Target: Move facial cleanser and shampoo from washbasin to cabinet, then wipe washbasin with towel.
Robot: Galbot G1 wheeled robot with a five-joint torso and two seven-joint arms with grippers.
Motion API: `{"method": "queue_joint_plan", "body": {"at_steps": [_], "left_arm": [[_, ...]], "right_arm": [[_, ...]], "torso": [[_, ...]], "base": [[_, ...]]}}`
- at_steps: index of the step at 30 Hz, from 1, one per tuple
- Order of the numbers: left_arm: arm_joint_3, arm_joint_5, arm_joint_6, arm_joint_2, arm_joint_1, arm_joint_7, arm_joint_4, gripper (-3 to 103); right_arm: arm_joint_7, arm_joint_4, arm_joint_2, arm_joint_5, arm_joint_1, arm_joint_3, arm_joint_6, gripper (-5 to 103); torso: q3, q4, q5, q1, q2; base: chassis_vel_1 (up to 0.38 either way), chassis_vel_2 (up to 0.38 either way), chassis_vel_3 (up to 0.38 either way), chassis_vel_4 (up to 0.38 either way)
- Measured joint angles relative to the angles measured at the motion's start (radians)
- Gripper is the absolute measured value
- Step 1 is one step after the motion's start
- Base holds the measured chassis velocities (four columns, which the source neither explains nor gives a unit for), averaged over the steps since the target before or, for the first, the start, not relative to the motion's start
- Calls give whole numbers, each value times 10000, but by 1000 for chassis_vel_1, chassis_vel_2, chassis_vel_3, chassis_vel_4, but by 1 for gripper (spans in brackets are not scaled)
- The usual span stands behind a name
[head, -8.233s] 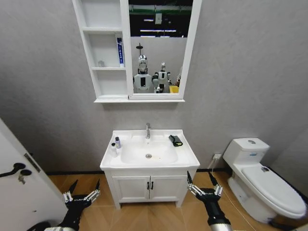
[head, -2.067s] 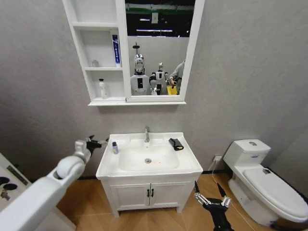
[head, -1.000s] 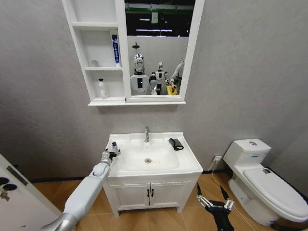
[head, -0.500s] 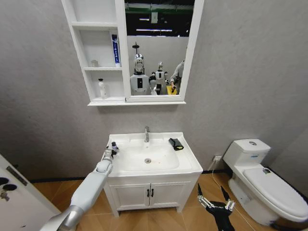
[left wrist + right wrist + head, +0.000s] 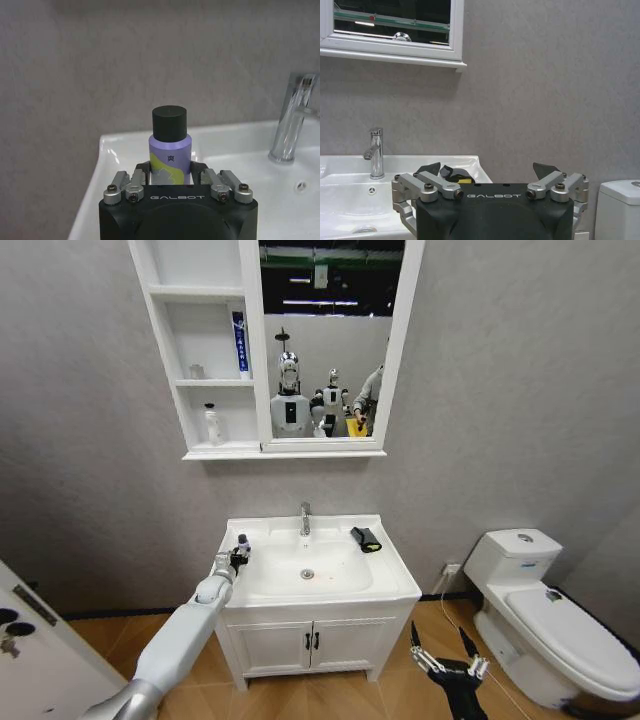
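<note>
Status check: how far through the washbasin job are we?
Done: one white bottle stands in the cabinet bottom compartment. In hand: left pincer closed around the purple bottle at the washbasin corner. Left: shelving it, then wiping; the towel lies untouched by the tap. Right pincer hangs open, low.

Purple black-capped bottle (image 5: 169,150) upright on washbasin (image 5: 392,585), black towel (image 5: 365,537) opposite.

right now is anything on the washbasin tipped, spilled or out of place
Nothing stands out. The purple bottle stands upright at the washbasin's rear left corner, between the left end effector's fingers. The towel lies folded on the right rim. The right end effector hangs open below.
</note>
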Motion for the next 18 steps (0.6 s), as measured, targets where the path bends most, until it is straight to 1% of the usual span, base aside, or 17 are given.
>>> {"method": "queue_joint_plan", "body": {"at_steps": [1,2,3,4,5,6,7,8,9,10,11,12,13,14,16,17,18], "left_arm": [[0,-194,135,335,74,-225,-686,42],[18,-558,393,1005,51,-539,-1713,42],[18,-558,393,1005,51,-539,-1713,42],[45,-1026,709,1649,-184,-790,-2492,42],[72,-1482,1013,2097,-470,-1032,-2978,42],[72,-1482,1013,2097,-470,-1032,-2978,42],[143,-2188,1567,2600,-928,-1276,-3548,42],[331,-2967,2345,3120,-1662,-1498,-4064,42],[331,-2967,2345,3120,-1662,-1498,-4064,42],[614,-3638,3029,3490,-2608,-1645,-4297,42],[895,-4245,3540,3682,-3530,-1783,-4325,42],[895,-4245,3540,3682,-3530,-1783,-4325,42],[1193,-4844,3949,3726,-4385,-1899,-4231,42],[1193,-4844,3949,3726,-4385,-1899,-4231,42],[2074,-5969,4688,3380,-6491,-2157,-3404,42],[2074,-5969,4688,3380,-6491,-2157,-3404,42],[2581,-6197,4910,2977,-7604,-2228,-2700,42]], "right_arm": [[1,4,-32,23,7,0,0,100],[1,19,-95,67,51,1,-9,100],[1,19,-95,67,51,1,-9,100],[0,43,-145,131,114,-4,-42,100],[1,46,-171,168,170,-21,-62,100],[1,46,-171,168,170,-21,-62,100],[0,45,-187,175,234,-54,-70,100],[-3,42,-190,175,276,-102,-70,100],[-3,42,-190,175,276,-102,-70,100],[-9,39,-190,162,297,-148,-67,100],[-10,39,-192,147,302,-164,-62,100],[-10,39,-192,147,302,-164,-62,100],[0,43,-197,143,322,-172,-60,100],[0,43,-197,143,322,-172,-60,100],[41,65,-201,144,358,-153,-39,100],[41,65,-201,144,358,-153,-39,100],[60,81,-188,145,362,-144,-6,100]], "torso": [[-1,-2,1,-1,1],[-1,-2,0,-3,0],[-1,-2,0,-3,0],[-1,2,-1,-3,1],[-1,1,4,-3,1],[-1,1,4,-3,1],[-1,2,2,-3,0],[-1,2,3,-3,1],[-1,2,3,-3,1],[-1,1,4,-2,1],[-1,-2,4,-2,1],[-1,-2,4,-2,1],[-1,-3,6,-3,1],[-1,-3,6,-3,1],[1,0,0,-3,1],[1,0,0,-3,1],[0,-4,6,-1,1]], "base": [[0,0,0,0],[0,0,0,0],[0,0,0,0],[0,0,0,0],[0,0,0,0],[0,0,0,0],[0,0,0,0],[0,0,0,0],[0,0,0,0],[0,0,0,0],[0,0,0,0],[0,0,0,0],[0,0,0,0],[0,0,0,0],[0,0,0,0],[0,0,0,0],[0,0,0,0]]}}
